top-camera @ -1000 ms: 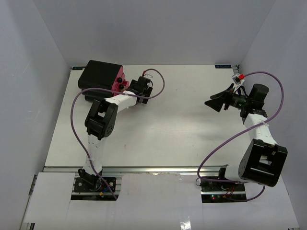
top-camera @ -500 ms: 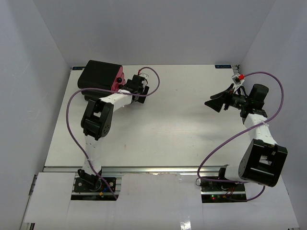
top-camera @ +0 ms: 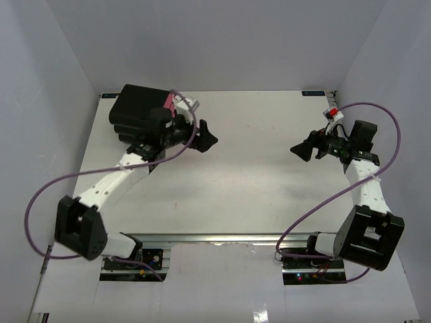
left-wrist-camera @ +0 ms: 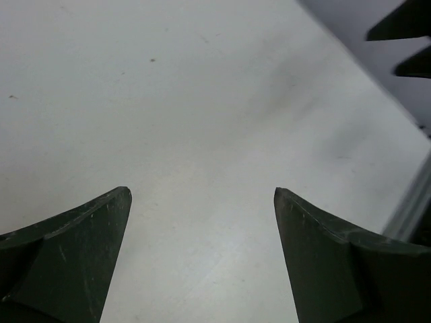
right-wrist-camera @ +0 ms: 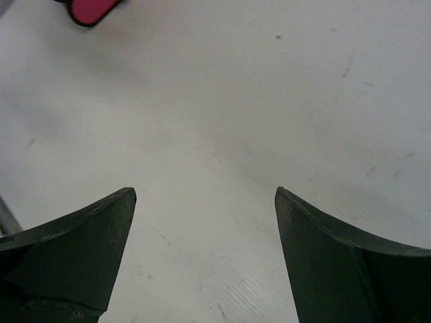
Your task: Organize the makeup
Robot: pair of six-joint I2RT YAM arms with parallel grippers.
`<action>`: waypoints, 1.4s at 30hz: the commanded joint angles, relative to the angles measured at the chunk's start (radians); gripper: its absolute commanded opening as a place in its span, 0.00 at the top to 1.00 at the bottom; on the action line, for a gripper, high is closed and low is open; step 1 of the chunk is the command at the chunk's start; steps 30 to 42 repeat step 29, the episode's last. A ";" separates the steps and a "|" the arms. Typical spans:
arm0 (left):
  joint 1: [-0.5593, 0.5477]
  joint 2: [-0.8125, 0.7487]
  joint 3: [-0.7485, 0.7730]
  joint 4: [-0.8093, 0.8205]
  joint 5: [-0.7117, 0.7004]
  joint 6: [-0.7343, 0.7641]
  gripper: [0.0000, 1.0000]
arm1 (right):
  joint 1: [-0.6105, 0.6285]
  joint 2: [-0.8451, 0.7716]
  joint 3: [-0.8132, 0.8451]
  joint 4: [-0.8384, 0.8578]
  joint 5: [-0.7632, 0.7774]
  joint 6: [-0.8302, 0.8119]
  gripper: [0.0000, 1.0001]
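Overhead, your two arms reach across a smooth, matte white table [top-camera: 242, 188] flecked with faint specks and scuffs.

- Your left gripper [top-camera: 207, 138] hovers just to the right of the box. Its two dark, wedge-shaped fingers [left-wrist-camera: 67, 256] are spread wide, with only bare tabletop between them.
- Your right gripper [top-camera: 301, 149] sits well apart on the table's right side. It is likewise splayed and holds nothing, and its fingers look matte and lightly scratched.
- A big black box [top-camera: 135, 102] with rounded corners stands at the far left corner. Your left arm partly hides its pink front.
- The makeup cannot be made out in any view.
- The right wrist view shows a glossy pink patch [right-wrist-camera: 91, 10] with a dark rounded rim in its top left corner. You cannot tell whether it is a palette or a drawer front.
- Purple cables [top-camera: 323, 198] loop loosely along both arms.
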 commanded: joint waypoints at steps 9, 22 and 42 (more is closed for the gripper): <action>0.102 -0.689 -0.467 0.041 0.116 -0.063 0.02 | -0.006 -0.249 -0.094 -0.053 0.473 0.065 0.10; 0.103 -0.821 -0.523 0.038 0.011 -0.041 0.02 | -0.048 -0.444 -0.242 0.100 0.561 0.170 0.10; 0.103 -0.818 -0.528 0.041 0.012 -0.045 0.02 | -0.057 -0.457 -0.247 0.104 0.590 0.181 0.10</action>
